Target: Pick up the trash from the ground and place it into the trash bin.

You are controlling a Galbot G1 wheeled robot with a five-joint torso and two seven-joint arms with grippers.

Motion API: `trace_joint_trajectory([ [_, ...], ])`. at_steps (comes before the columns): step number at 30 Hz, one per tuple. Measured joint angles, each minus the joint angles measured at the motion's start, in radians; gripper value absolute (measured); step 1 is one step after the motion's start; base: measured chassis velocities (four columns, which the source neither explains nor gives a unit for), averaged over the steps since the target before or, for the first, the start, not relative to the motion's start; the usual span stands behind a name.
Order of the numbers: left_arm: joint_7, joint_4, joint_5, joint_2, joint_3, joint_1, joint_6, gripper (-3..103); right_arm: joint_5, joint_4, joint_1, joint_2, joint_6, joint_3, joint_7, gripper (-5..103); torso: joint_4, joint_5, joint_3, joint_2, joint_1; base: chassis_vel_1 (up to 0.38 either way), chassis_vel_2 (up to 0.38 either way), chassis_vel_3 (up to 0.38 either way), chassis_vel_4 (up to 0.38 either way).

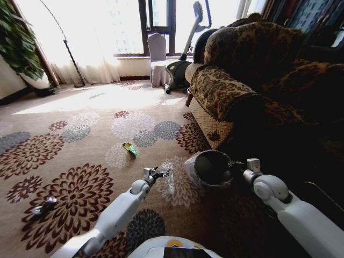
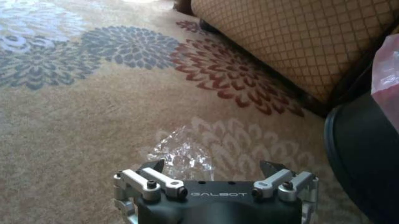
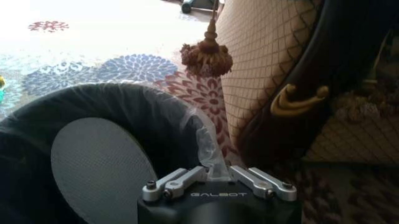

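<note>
On the flowered carpet (image 1: pixel 80 156) in front of the sofa (image 1: pixel 236 91), the trash bin (image 1: pixel 212 167) stands close to the sofa's base, a dark round bucket with a pale plastic liner folded over its rim. The right gripper (image 3: pixel 218 173) is at the right-hand rim of the bin, its fingers drawn in narrow and pinching the edge of the liner (image 3: pixel 209 140) (the grey bottom of the bin shows just beyond it in the right wrist view).

The left gripper (image 2: pixel 212 164) hangs low over the carpet just to the left of the bin, jaws spread wide with nothing between them. Right beneath and ahead of it lies a crumpled piece of clear plastic (image 2: pixel 181 151), resting on a pale flower of the carpet; in the head view this clear plastic (image 1: pixel 168 174) lies between the left gripper (image 1: pixel 158 173) and the bin, near both.

A green wrapper (image 1: pixel 129 148) lies farther out on the carpet, well apart from the bin and beyond the left gripper. Another small dark item (image 1: pixel 44 206) lies on a red flower far to the left, too small to identify.

In the left wrist view the bin's dark wall (image 2: pixel 365 163) stands at the side, with a pinkish plastic piece (image 2: pixel 386 74) above it.
</note>
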Motion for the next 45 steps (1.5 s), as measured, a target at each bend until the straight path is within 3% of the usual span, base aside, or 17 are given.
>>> trace_joint_trajectory([
  [1, -0.051, 0.007, -0.006, -0.018, 0.008, 0.000, 0.015, 100, 0.000, -0.002, 0.000, 0.000, 0.000, 0.000, -0.001, 1, 0.0003, 0.0002, 0.000, 0.000, 0.000, 0.000, 0.000, 0.000, 0.000],
  [2, -0.051, 0.007, -0.006, -0.018, 0.008, 0.000, 0.015, 100, 0.000, -0.002, 0.000, 0.000, 0.000, 0.000, -0.001, 1, 0.0003, 0.0002, 0.000, 0.000, 0.000, 0.000, 0.000, 0.000, 0.000],
  [5, -0.158, 0.090, -0.006, -0.067, 0.034, -0.008, 0.030, 100, 0.000, -0.009, 0.001, 0.001, 0.004, -0.001, -0.002, 1, 0.0010, 0.0002, 0.000, 0.000, 0.000, 0.000, 0.000, 0.000, 0.000],
  [8, -0.178, 0.155, -0.006, -0.100, 0.047, -0.026, 0.026, 100, -0.004, -0.018, 0.005, 0.006, 0.013, -0.011, -0.006, 1, 0.0010, 0.0000, 0.000, 0.000, 0.000, 0.000, 0.000, 0.000, 0.000],
  [18, -0.129, 0.315, 0.033, -0.274, 0.078, -0.057, -0.007, 100, -0.013, -0.026, 0.011, 0.013, 0.034, -0.038, -0.013, 1, 0.0003, -0.0002, 0.000, 0.000, 0.000, 0.000, 0.000, 0.000, 0.000],
  [24, -0.108, 0.331, 0.049, -0.290, 0.079, -0.051, -0.011, 101, -0.013, -0.033, 0.009, 0.013, 0.048, -0.039, -0.019, 1, 0.0006, 0.0000, 0.000, 0.000, 0.000, 0.000, 0.000, 0.000, 0.000],
  [28, -0.092, 0.338, 0.070, -0.291, 0.079, -0.050, -0.025, 93, -0.013, -0.037, 0.019, 0.013, 0.057, -0.054, -0.021, 1, 0.0006, 0.0000, 0.000, 0.000, 0.000, 0.000, 0.000, 0.000, 0.000],
  [29, -0.089, 0.338, 0.074, -0.287, 0.080, -0.050, -0.027, 86, -0.012, -0.038, 0.027, 0.013, 0.060, -0.063, -0.021, 1, 0.0006, 0.0001, 0.000, 0.000, 0.000, 0.000, 0.000, 0.000, 0.000],
  [31, -0.086, 0.338, 0.075, -0.284, 0.081, -0.049, -0.027, 86, -0.011, -0.038, 0.032, 0.012, 0.061, -0.067, -0.021, 1, 0.0006, 0.0000, 0.000, 0.000, 0.000, 0.000, 0.000, 0.000, 0.000],
  [38, -0.061, 0.336, 0.080, -0.266, 0.079, -0.047, -0.033, 62, -0.006, -0.039, 0.040, 0.004, 0.065, -0.073, -0.020, 1, 0.0003, -0.0001, 0.000, 0.000, 0.000, 0.000, 0.000, 0.000, 0.000],
  [40, -0.056, 0.335, 0.080, -0.264, 0.079, -0.047, -0.033, 62, -0.006, -0.039, 0.040, 0.004, 0.066, -0.073, -0.020, 1, 0.0004, -0.0001, 0.000, 0.000, 0.000, 0.000, 0.000, 0.000, 0.000],
  [41, -0.048, 0.334, 0.080, -0.260, 0.078, -0.047, -0.033, 54, -0.005, -0.039, 0.041, 0.003, 0.066, -0.073, -0.020, 1, 0.0005, -0.0001, 0.000, 0.000, 0.000, 0.000, 0.000, 0.000, 0.000],
  [45, -0.038, 0.325, 0.087, -0.247, 0.079, -0.044, -0.037, 46, -0.003, -0.038, 0.044, 0.003, 0.067, -0.076, -0.019, 1, 0.0006, -0.0001, 0.000, 0.000, 0.000, 0.000, 0.000, 0.000, 0.000],
])
